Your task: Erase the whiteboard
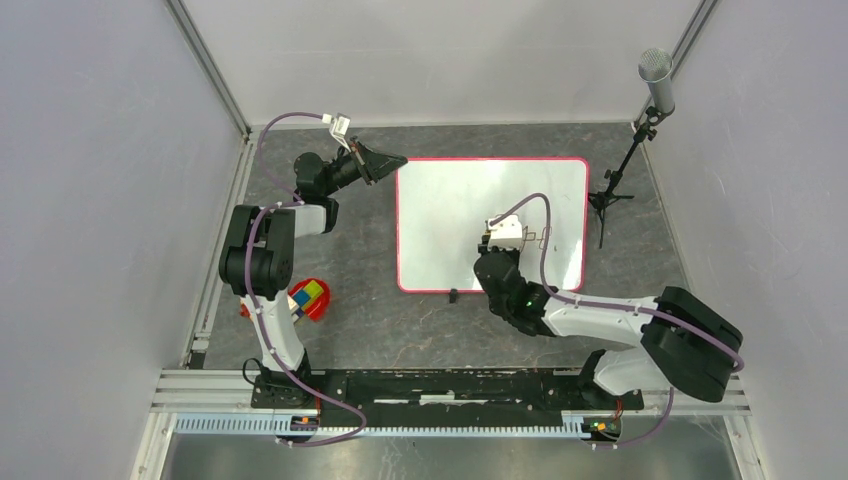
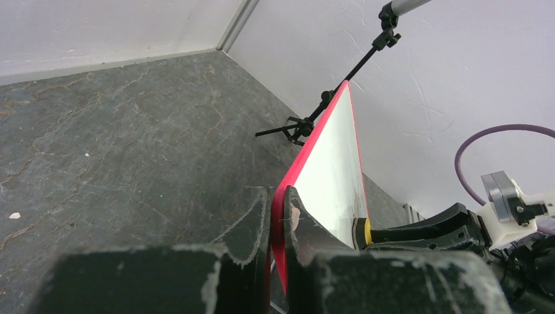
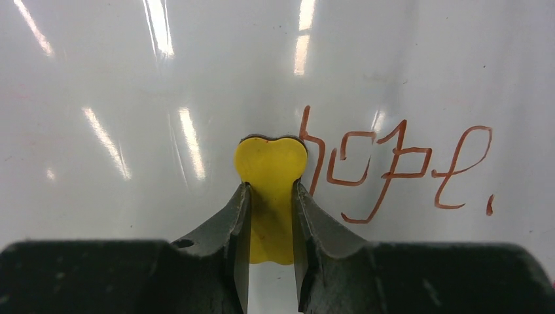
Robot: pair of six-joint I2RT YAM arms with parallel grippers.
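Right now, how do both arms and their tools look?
Left arm and right arm: black and white segments, each trailed by a purple cable. Left tool and right tool: black tapered fingers, edges scuffed whitish.

Glossy whiteboard, matt stone-look table

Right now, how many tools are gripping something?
2. The left tool clamps the far left corner of the whiteboard; the right tool holds a yellow eraser on the board, beside red writing.
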